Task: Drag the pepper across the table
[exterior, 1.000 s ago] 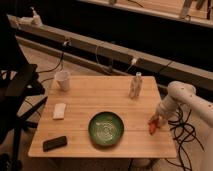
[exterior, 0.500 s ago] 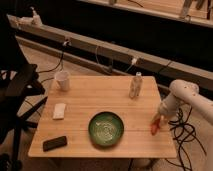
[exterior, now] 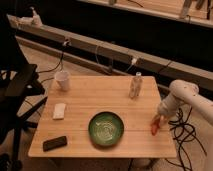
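Observation:
The small orange-red pepper [exterior: 154,128] lies on the light wooden table [exterior: 100,100] close to its right edge, right of the green bowl [exterior: 106,128]. My gripper [exterior: 159,120] hangs at the end of the white arm that comes in from the right. It sits right over the upper end of the pepper and seems to touch it. The arm's end hides the top of the pepper.
A white cup [exterior: 62,80] stands at the table's back left. A pale bottle [exterior: 135,85] stands at the back right. A yellowish sponge-like object [exterior: 59,111] and a black device [exterior: 54,143] lie at the left. A black chair [exterior: 17,90] stands left of the table; cables [exterior: 185,135] hang at the right.
The arm's end has stayed at about the same height over the pepper at the table's right edge. The pepper stays about where it was. Nothing else has moved.

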Robot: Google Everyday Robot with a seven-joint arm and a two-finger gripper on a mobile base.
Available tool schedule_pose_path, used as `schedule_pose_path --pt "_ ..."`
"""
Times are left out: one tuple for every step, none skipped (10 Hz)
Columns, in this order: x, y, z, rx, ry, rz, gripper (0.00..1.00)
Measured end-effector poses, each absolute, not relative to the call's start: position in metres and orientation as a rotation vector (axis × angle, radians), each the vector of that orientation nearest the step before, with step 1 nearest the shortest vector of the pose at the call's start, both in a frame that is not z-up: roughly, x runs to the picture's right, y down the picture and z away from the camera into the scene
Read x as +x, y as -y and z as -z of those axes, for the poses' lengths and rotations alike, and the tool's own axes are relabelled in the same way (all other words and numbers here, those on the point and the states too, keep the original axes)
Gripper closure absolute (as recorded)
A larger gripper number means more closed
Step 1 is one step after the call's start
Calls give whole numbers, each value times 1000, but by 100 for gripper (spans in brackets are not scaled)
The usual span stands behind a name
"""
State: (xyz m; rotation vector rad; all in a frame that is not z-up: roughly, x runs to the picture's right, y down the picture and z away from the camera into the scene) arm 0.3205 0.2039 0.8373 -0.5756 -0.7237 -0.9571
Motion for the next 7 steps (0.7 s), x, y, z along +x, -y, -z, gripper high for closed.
schedule_pose_path --pt "320 -203 -837 -576 724 958 100" --pt "320 -203 -837 -576 725 958 100" --pt "318 -204 -836 -573 731 965 100" --pt "309 -205 -829 -548 762 986 100" --pt "300 -205 -814 -511 797 1013 100" --pt "288 -203 -799 -486 820 1032 100" --pt "274 -198 -790 -474 830 1038 100"
